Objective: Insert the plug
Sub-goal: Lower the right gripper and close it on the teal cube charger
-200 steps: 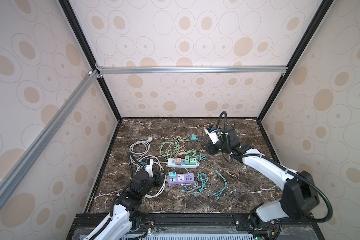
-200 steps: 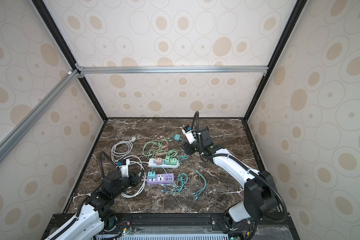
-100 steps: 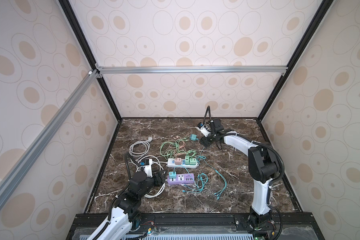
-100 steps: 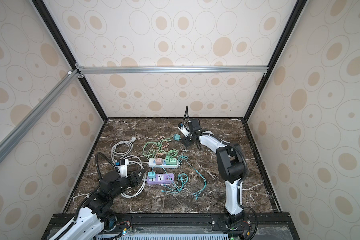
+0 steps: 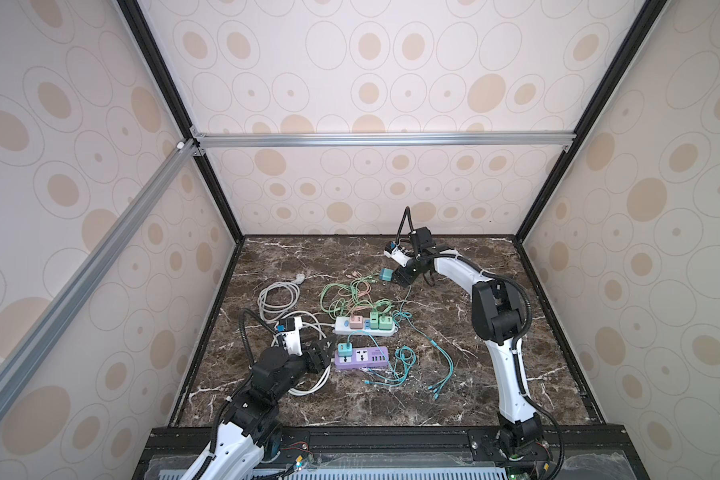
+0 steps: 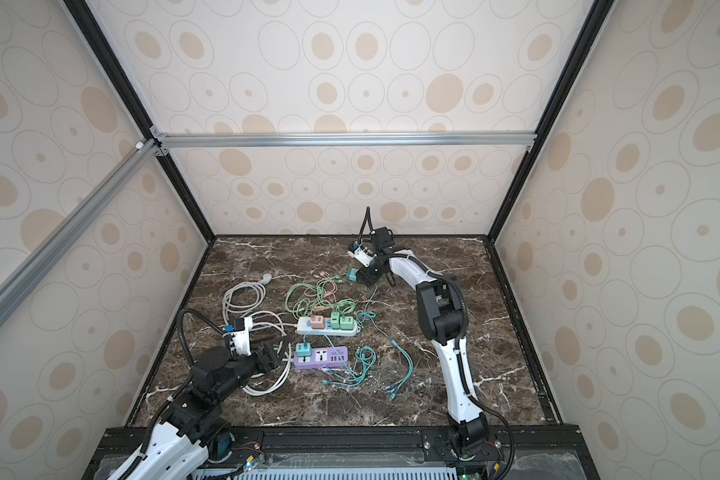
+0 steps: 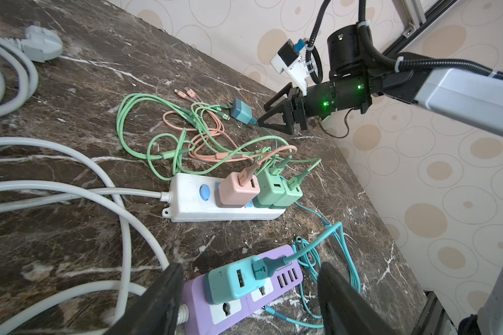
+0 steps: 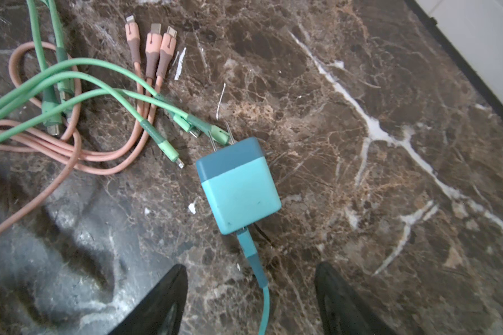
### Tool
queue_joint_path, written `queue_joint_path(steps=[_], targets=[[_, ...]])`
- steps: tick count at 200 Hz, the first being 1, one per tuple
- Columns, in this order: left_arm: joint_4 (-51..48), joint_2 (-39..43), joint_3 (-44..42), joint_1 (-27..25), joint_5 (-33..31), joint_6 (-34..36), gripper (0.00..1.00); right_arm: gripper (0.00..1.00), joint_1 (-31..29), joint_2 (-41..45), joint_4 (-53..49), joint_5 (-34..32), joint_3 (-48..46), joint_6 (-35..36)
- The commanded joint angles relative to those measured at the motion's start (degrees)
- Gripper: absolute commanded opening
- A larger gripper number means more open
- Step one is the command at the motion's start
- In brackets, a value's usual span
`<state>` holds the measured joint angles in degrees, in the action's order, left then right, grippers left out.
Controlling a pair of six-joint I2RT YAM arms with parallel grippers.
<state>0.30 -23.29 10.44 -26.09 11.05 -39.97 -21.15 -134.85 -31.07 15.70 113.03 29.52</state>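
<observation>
hovering wide-jawed, right gripper [image 8: 250, 268] faces teal plug [image 8: 238, 185].

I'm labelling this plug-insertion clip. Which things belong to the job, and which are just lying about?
Likely the job: loose teal charger; purple power strip, one socket free; right gripper; left gripper.
Lying about: white power strip; pink and green cables; grey cord.

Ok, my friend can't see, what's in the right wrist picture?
A teal charger cube lies unplugged on the dark marble table, prongs bare, a teal cable attached. The open right gripper hovers short of it; pink cables and green cables tangle beside it.
</observation>
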Motion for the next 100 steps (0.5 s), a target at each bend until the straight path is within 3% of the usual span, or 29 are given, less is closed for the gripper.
queue_joint_path(steps=[1, 47, 75, 100], targets=[[0.01, 0.39, 0.64, 0.25, 0.24, -0.55, 0.73, 0.73, -0.12, -2.34, -6.16, 2.71, 4.71, 2.56], [-0.29, 0.35, 1.08, 0.25, 0.77, -0.46, 0.73, 0.71, -0.76, -10.23, -16.26, 0.38, 17.51, 6.0], [-0.36, 0.44, 1.25, 0.22, 0.8, -0.53, 0.73, 0.7, -1.68, -12.58, -17.88, -3.12, 20.85, 9.76], [-0.39, 0.14, 1.34, 0.24, 0.74, -0.45, 0.73, 0.69, -1.77, -13.44, -18.07, -2.06, 21.47, 10.98]])
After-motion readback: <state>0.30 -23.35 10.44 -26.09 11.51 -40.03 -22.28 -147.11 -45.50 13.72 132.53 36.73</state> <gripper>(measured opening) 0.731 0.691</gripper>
